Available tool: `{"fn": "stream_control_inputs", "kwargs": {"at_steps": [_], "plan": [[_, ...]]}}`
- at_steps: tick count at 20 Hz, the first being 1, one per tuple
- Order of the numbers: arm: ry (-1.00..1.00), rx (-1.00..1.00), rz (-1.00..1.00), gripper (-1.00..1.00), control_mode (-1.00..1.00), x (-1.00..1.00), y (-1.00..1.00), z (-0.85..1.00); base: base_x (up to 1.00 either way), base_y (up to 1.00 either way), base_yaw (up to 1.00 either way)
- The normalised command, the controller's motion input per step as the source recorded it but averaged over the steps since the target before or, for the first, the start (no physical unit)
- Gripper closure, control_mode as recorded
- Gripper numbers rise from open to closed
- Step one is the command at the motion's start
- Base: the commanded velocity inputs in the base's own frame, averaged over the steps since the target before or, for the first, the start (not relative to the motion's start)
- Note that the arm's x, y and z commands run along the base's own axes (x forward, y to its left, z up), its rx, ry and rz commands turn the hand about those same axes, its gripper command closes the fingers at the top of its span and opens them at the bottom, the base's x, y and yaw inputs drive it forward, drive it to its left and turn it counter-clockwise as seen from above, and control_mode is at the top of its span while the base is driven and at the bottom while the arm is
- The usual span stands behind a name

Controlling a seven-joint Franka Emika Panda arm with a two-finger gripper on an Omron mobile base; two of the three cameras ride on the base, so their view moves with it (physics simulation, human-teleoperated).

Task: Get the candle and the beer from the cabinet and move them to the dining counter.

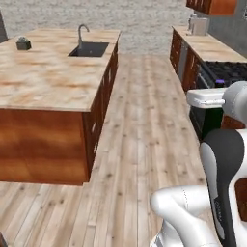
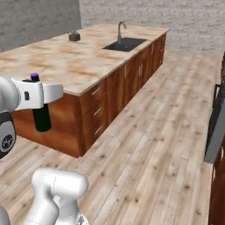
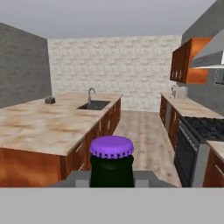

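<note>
In the left base view, the large island worktop of beige marble with rust-brown veining stretched along the left over reddish-brown wooden fronts, with a dark sunken sink and a curved grey tap near its far end and a small dark boxy object at its far left corner. A narrower beige worktop ran along the right wall beside a black stove, and pale wooden floor planks lay between the two. In the right base view, the same island worktop sat ahead and to the left, and the slim dark green-black beer bottle with a purple cap hung upright in the air from the white hand, in front of the near end of the island's wooden side and clear of its top. The end effector was closed around the bottle's upper part, though its fingers were hidden behind the hand. In the hand view, the purple crimped cap and dark neck of the bottle rose at the bottom centre, with the island worktop to the left, the stove to the right and a reddish-brown upper wall cabinet above the far right worktop.
</note>
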Motion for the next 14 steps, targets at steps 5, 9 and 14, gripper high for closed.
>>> {"fn": "stream_control_inputs", "kwargs": {"at_steps": [5,9,14], "plan": [[0.00,0.00,0.00,1.00,1.00,0.00,0.00,0.00,1.00,-0.31,0.37],[0.00,0.00,0.00,1.00,1.00,0.00,0.00,0.00,0.94,-0.01,0.72],[0.00,0.00,0.00,1.00,1.00,0.00,0.00,0.00,0.88,0.00,0.77]]}}
